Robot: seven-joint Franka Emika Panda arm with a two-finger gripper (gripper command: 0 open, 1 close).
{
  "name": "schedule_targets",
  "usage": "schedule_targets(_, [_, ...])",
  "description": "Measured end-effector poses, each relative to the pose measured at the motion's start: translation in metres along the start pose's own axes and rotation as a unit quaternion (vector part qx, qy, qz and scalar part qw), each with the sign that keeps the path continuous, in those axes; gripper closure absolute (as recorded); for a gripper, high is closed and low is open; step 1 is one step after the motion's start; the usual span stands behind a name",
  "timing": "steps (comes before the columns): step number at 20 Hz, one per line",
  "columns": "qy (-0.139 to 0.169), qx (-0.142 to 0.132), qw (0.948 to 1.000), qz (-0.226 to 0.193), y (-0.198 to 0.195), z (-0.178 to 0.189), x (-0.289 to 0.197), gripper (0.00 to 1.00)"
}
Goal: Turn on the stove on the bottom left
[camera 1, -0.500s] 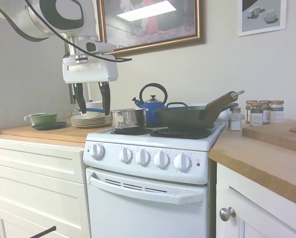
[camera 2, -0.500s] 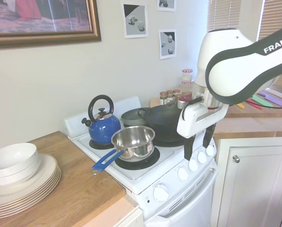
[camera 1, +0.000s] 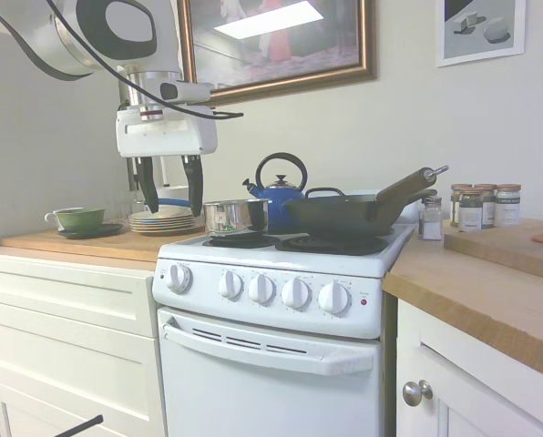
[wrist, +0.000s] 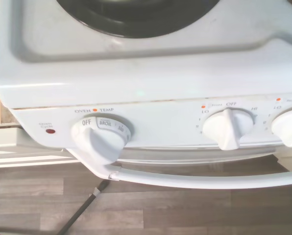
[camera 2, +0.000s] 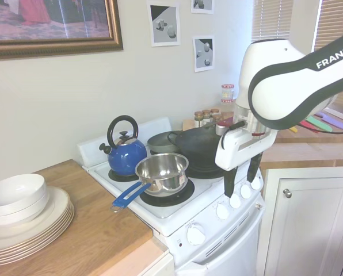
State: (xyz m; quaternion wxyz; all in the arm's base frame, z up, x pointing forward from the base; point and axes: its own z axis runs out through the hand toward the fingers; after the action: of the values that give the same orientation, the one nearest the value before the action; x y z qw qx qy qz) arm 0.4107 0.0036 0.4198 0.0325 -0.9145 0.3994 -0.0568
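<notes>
The white stove (camera 1: 281, 360) stands between wooden counters, with five round white knobs (camera 1: 261, 289) in a row across its front panel and a small red light (camera 1: 363, 301) at one end. My gripper (camera 1: 170, 189) hangs open, fingers pointing down, out in front of the panel and above knob height. From the other side the gripper (camera 2: 241, 177) sits just above the knobs (camera 2: 235, 200). The wrist view looks down on the oven temperature knob (wrist: 99, 139) set to OFF, a burner knob (wrist: 228, 128) beside it pointing at OFF, and the oven-door handle (wrist: 200, 178).
On the burners are a steel saucepan (camera 2: 162, 171) with a blue handle, a blue kettle (camera 2: 124, 153) and a dark pan (camera 1: 344, 215). Stacked plates and bowls (camera 2: 22, 215) sit on the counter, with a green cup (camera 1: 78, 218) and spice jars (camera 1: 479, 206) elsewhere. White cabinets (camera 1: 66, 346) flank the stove.
The gripper has sunk a little toward the knob panel and stays open. Nothing on the stove has moved.
</notes>
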Motion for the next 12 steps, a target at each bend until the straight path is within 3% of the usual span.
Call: schedule_targets(12, [-0.014,-0.017,0.9993,0.030,-0.001,0.045,0.036,0.00])
